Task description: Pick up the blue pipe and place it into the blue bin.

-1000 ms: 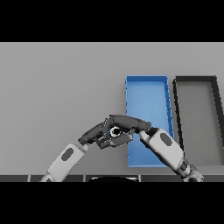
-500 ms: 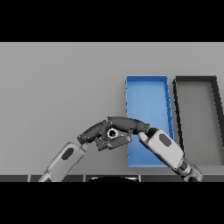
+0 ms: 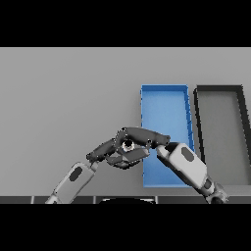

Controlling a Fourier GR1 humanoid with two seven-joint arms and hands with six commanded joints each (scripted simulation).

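Grey table: your hands, left and right, have barely moved, fingers curled together; no pipe discernible beside blue bin.

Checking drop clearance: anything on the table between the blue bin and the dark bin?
Head view: only a bare strip of grey table between blue bin and dark bin.

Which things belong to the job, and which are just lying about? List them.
Job: pipe, between the hands; blue bin; left hand; right hand.
Lying about: dark bin, right of the blue one; grey table.
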